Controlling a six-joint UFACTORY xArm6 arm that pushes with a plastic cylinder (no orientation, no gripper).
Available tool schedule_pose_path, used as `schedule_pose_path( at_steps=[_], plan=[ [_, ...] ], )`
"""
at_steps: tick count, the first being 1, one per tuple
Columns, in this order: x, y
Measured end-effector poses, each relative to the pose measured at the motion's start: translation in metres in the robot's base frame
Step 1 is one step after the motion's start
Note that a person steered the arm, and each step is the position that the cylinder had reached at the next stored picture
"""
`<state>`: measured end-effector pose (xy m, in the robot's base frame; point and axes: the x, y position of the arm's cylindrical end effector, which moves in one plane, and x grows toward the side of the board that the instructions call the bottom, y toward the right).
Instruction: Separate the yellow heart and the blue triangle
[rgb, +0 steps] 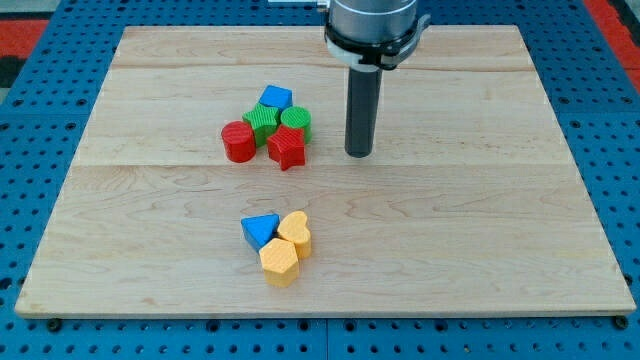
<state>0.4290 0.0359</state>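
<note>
my tip (360, 154) rests on the wooden surface (480, 230), in the upper middle of the view, just to the view's right of a cluster of five blocks. there is no claw on this arm, only the straight dark rod, so nothing is clenched or grasped.

that upper cluster is tightly packed: a blue block (275, 98) at its top, a green block (262, 122) below it to the view's left, a green round block (296, 122) beside that, a red round block (239, 141) at the cluster's left edge, and a red star (287, 148) at its bottom. the red star is the block nearest my tip, with a clear gap between them.

the yellow heart (295, 233) and the blue triangle (260, 231) lie lower down, near the view's bottom centre, well apart from my tip. the blue triangle sits on the view's left of the yellow heart and the two touch. a yellow block (279, 263) with flat sides lies just below them, pressed against both.
</note>
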Motion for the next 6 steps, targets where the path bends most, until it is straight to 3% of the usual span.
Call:
schedule_pose_path(
  at_steps=[2,3,4,6],
  plan=[
    [-0.002,-0.058],
    [0.000,-0.023],
    [0.043,0.027],
    [0.141,0.010]
  ],
)
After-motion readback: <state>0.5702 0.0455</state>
